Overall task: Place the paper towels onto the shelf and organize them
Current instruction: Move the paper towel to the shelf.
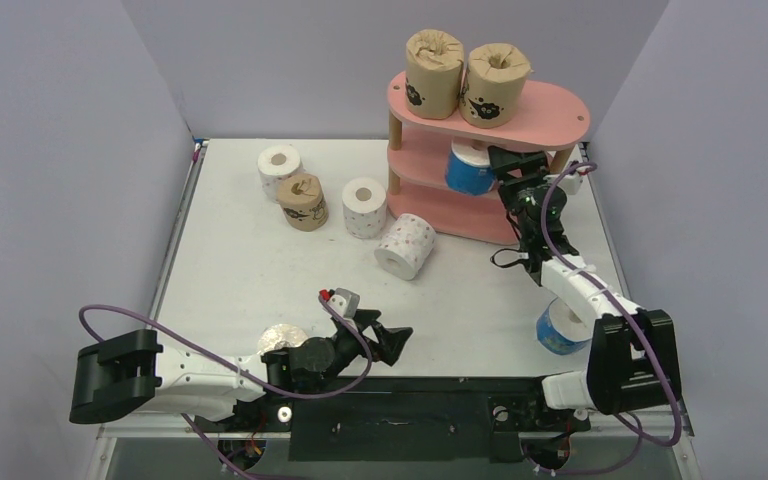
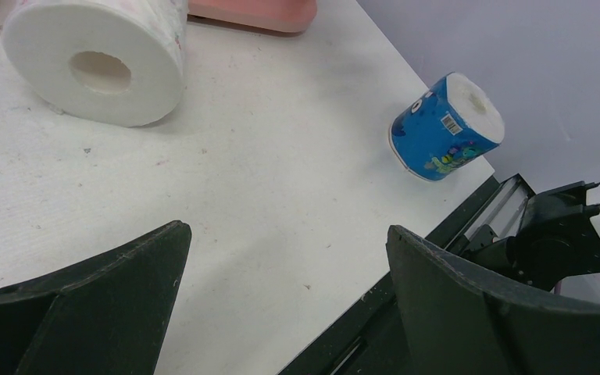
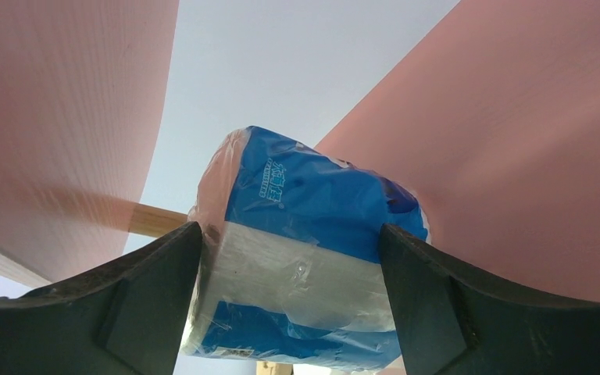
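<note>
Paper towels point(image 1: 405, 245) are being shelved: one blue roll point(image 3: 312, 195) is clasped by the right pincer point(image 3: 289, 234) at the shelf's point(image 1: 550, 115) middle tier, next to be released upright; left pincer point(image 2: 287, 229) is held wide, empty.

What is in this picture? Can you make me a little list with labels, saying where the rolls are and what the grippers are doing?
Shelf top: two brown rolls, upright, side by side
Right gripper: shut on a blue roll at the shelf's middle tier
Left gripper: open, empty, low near the table's front edge
Table: three white rolls, one on its side; a third brown roll; a second blue roll by the right arm's base
Partly hidden: a pale roll beside the left arm
</note>
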You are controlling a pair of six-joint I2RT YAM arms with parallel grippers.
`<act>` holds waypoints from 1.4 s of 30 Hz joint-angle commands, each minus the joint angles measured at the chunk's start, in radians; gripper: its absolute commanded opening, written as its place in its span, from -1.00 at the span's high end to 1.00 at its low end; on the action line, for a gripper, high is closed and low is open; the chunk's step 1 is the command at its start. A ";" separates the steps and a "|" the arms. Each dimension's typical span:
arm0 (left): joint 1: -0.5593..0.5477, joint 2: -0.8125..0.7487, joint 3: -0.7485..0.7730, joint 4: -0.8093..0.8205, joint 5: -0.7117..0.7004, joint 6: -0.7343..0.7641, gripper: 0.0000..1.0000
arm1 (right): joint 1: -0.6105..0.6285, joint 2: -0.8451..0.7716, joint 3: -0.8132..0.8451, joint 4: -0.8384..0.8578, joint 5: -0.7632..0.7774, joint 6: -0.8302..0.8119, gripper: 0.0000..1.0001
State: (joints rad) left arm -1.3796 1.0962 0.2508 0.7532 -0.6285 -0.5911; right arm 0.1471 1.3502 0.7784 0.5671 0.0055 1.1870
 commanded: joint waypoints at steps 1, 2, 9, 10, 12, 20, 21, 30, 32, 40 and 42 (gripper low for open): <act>-0.003 -0.026 -0.015 0.035 -0.018 0.002 -0.93 | 0.042 0.037 0.054 0.033 0.058 0.038 -0.55; -0.004 -0.028 -0.016 0.035 -0.019 0.001 -0.93 | 0.054 0.051 0.066 0.037 0.063 0.040 -0.55; -0.004 -0.052 -0.027 0.021 -0.031 0.004 -0.93 | 0.101 0.110 0.108 0.053 0.086 0.064 -0.54; -0.004 -0.060 -0.029 0.018 -0.033 0.005 -0.93 | 0.103 0.117 0.115 0.051 0.088 0.064 -0.54; -0.004 -0.073 -0.030 0.007 -0.039 0.006 -0.93 | 0.107 0.126 0.126 0.047 0.081 0.063 -0.54; -0.003 -0.097 -0.031 -0.026 -0.051 0.010 -0.93 | 0.108 0.103 0.137 0.029 0.039 0.004 -0.57; -0.003 -0.106 -0.034 -0.027 -0.054 0.009 -0.93 | 0.107 0.088 0.133 0.023 0.024 -0.009 -0.59; -0.002 -0.126 -0.047 -0.028 -0.065 0.006 -0.93 | 0.070 -0.002 0.097 -0.031 -0.049 -0.113 -0.62; -0.002 -0.124 -0.044 -0.029 -0.062 0.011 -0.93 | 0.064 -0.018 0.082 -0.035 -0.059 -0.131 -0.62; -0.002 -0.103 -0.032 -0.025 -0.050 0.012 -0.93 | 0.034 -0.025 0.072 -0.023 -0.108 -0.143 -0.63; -0.003 -0.099 -0.030 -0.024 -0.048 0.011 -0.93 | 0.032 -0.026 0.070 -0.013 -0.113 -0.136 -0.60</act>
State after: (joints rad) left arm -1.3796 0.9878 0.2024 0.7067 -0.6800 -0.5900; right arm 0.1913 1.3434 0.8448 0.4927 -0.0639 1.0744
